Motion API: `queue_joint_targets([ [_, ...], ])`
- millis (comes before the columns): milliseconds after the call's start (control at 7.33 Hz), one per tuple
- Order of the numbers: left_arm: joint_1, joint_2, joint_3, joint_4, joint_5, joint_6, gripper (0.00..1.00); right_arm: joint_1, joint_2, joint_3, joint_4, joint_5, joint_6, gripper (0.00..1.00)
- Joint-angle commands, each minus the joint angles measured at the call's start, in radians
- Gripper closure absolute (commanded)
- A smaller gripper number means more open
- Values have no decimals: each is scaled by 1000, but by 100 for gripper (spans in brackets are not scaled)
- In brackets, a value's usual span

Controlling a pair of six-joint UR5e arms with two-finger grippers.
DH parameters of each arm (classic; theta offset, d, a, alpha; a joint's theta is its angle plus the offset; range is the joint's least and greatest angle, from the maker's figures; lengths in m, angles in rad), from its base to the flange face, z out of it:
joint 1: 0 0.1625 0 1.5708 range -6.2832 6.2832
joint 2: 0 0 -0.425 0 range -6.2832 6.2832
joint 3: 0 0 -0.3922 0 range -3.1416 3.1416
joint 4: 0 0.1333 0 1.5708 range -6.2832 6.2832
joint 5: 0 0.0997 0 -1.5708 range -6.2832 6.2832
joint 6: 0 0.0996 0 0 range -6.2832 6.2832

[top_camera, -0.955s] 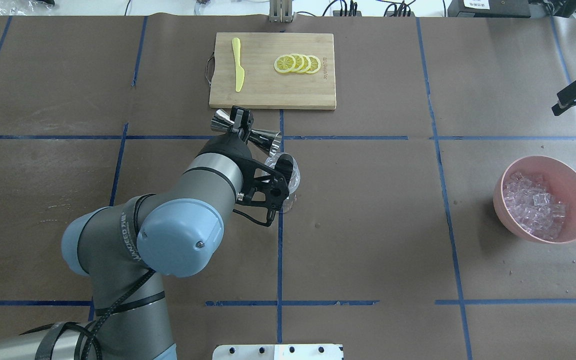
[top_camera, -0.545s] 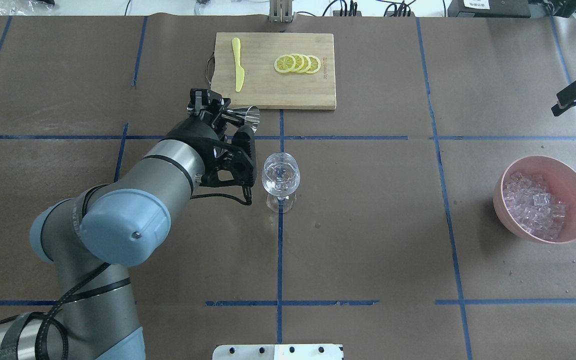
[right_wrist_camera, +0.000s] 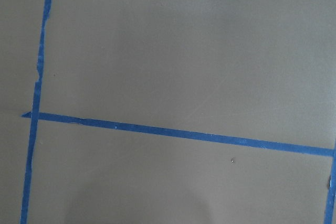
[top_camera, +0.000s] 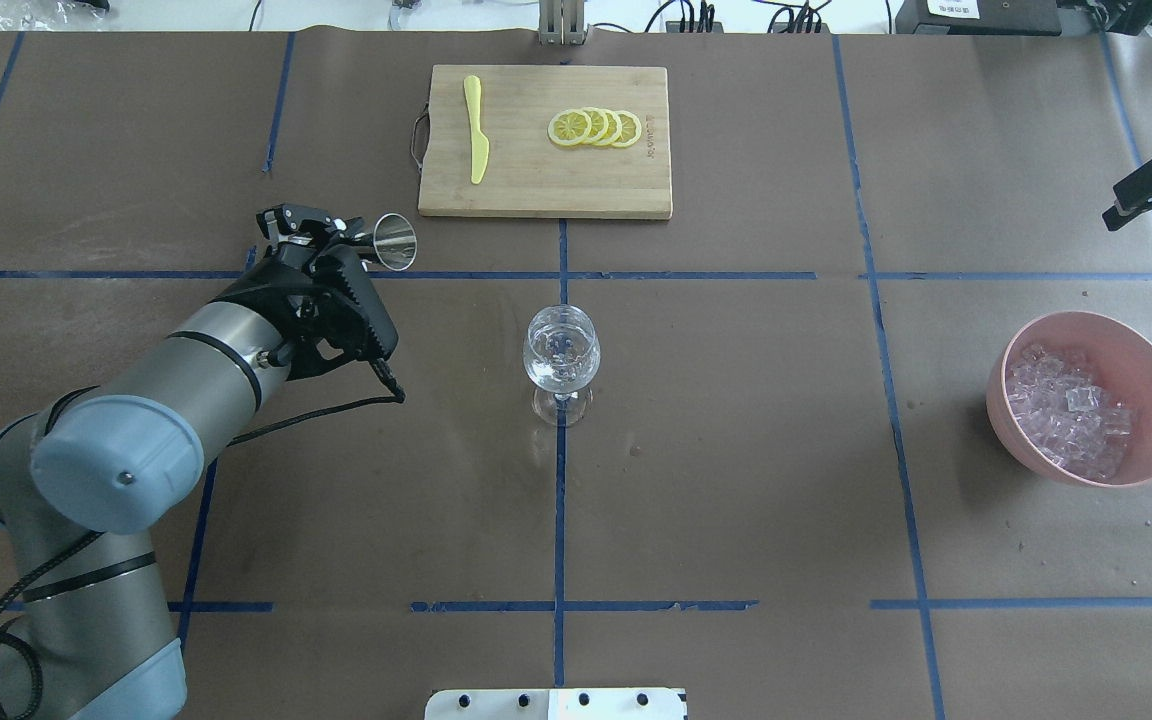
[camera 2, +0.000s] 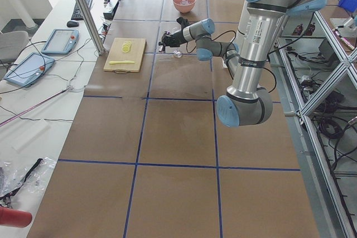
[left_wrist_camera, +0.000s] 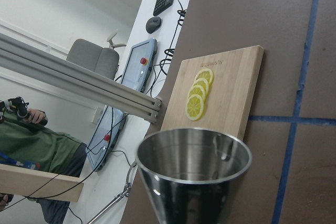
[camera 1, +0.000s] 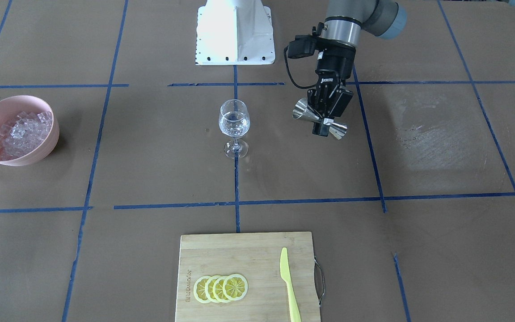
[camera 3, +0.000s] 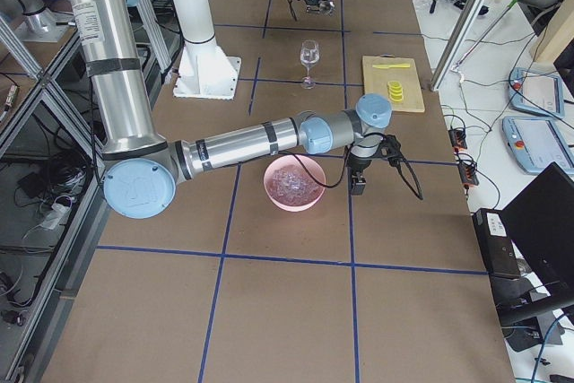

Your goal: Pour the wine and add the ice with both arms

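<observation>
Brown table (top_camera: pixel 736 450): left arm (top_camera: pixel 186 370) stretches forward, left gripper (camera 1: pixel 322 123) seemingly clamping sideways jigger (camera 1: pixel 302 111).

I'm looking down on a table (top_camera: pixel 736 500) wrapped in brown paper, with blue tape lines (top_camera: pixel 559 520) crossing it in a grid. A white bench (camera 2: pixel 33 115) is running alongside, carrying a keyboard (camera 2: pixel 88 3) and two tablets (camera 2: pixel 60 40), and a grey office chair (left_wrist_camera: pixel 98 59) is standing beyond it.

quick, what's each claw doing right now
left claw: shut on the steel jigger
right claw: wide open, holding nothing
</observation>
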Motion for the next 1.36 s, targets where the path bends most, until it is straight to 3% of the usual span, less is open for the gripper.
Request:
queue_joint_targets([
  [0,-10,203,18,-261,-14,-146,100,-1,0,1,0,0,2,0],
  [136,-10,281,49,-394,-16,-251,100,0,0,1,0,0,2,0],
  [273,-8,329,143,-538,-8,-379,100,0,0,0,0,0,2,0],
  [545,-8,386,214,-719,-11,-662,100,-4,2,-6,0,0,2,0],
  [682,-2,380,353,-824,-5,-862,100,-9,2,-6,0,2,2,0],
  [818,4,371,442,-863,44,-925,100,-14,5,-6,0,0,2,0],
  [1227,7,386,439,-879,216,-951,100,-15,9,-2,0,2,3,0],
])
